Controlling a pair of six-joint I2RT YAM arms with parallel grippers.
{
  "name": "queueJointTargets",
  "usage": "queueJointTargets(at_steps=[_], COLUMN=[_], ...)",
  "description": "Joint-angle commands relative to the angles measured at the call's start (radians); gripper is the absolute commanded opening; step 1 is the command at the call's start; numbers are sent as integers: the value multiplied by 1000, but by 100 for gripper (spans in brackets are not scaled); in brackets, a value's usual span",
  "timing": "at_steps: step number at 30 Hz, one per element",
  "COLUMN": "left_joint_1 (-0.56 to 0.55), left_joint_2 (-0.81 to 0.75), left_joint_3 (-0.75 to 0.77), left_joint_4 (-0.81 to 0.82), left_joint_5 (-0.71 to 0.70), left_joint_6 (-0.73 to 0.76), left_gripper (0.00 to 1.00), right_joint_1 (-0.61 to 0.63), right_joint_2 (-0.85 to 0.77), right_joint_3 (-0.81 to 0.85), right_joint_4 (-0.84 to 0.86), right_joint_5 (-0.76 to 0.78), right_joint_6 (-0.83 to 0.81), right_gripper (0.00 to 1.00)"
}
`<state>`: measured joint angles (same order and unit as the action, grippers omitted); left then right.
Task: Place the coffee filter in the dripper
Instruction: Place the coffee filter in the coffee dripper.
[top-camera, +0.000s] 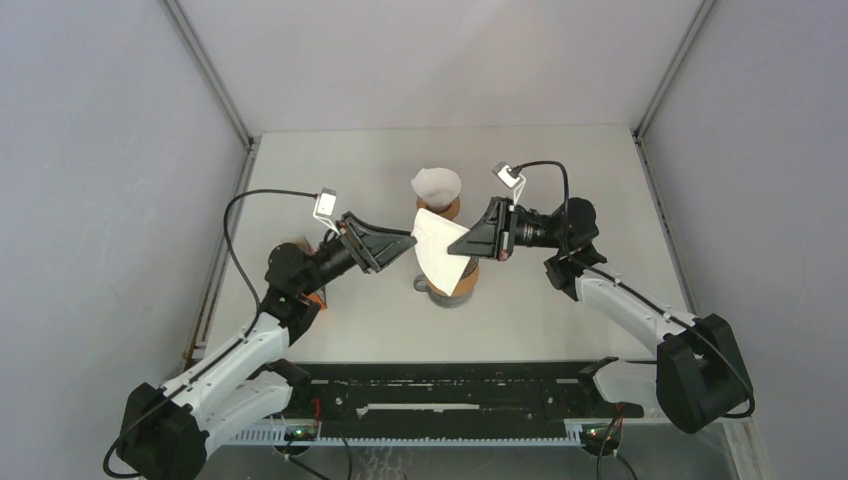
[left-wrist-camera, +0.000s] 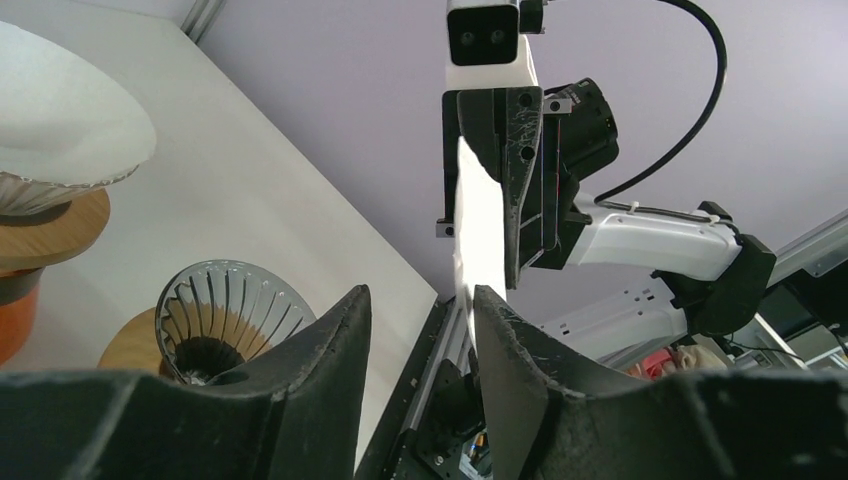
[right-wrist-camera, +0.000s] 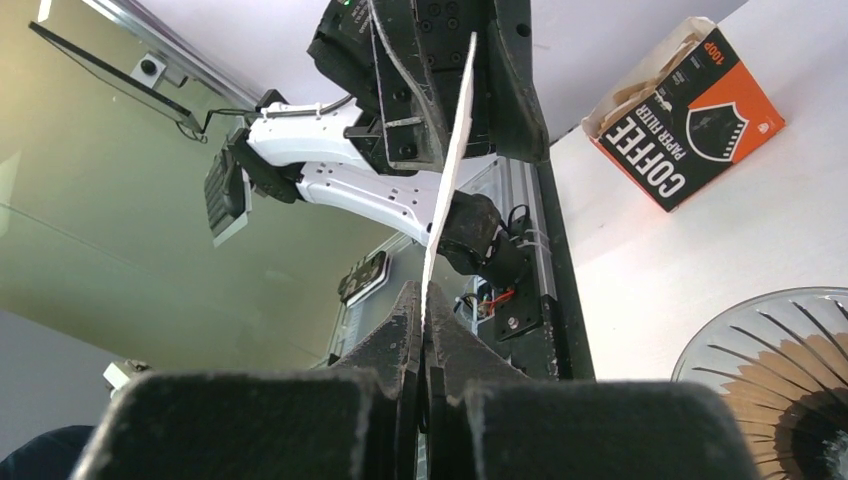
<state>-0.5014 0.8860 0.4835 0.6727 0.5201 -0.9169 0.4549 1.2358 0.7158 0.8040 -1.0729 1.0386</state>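
Hanging in the air between the two arms, the coffee filter is held over the glass dripper, which it partly covers in the overhead view. The fingers of the right gripper are pressed together on one edge of the filter. This is seen in the right wrist view, where the paper is shown edge-on as a thin white line. The opposite side is reached by the left gripper, whose fingers are spread apart. The paper is seen between them, close against one finger, and no clamping is shown. The dripper's ribbed funnel is seen empty and is set on a wooden collar. Whether the filter's lower tip touches the rim cannot be told.

Just behind it, farther from the arm bases, a second dripper is stood on an orange cup, with a white filter seated in it. A box of paper filters, orange and black, is laid on the tabletop to the left. It is largely hidden under the left arm in the overhead view. The space above the glass dripper is crowded by both sets of fingers and by the sheet itself.
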Motion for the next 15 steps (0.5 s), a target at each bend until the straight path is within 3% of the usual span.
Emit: queueJointTargets(at_steps=[1, 15], left_joint_1=[6, 11], left_joint_2=[2, -20], left_joint_3=[34, 16], left_joint_4=[57, 56], left_joint_5=[14, -9], left_joint_6=[-20, -34], left_gripper=[46, 36], right_joint_1=[10, 15], right_joint_2=[-23, -35], right_joint_3=[45, 44], right_joint_4=[55, 44], right_joint_5=[-15, -23], right_joint_6=[-10, -24], right_gripper=[0, 0])
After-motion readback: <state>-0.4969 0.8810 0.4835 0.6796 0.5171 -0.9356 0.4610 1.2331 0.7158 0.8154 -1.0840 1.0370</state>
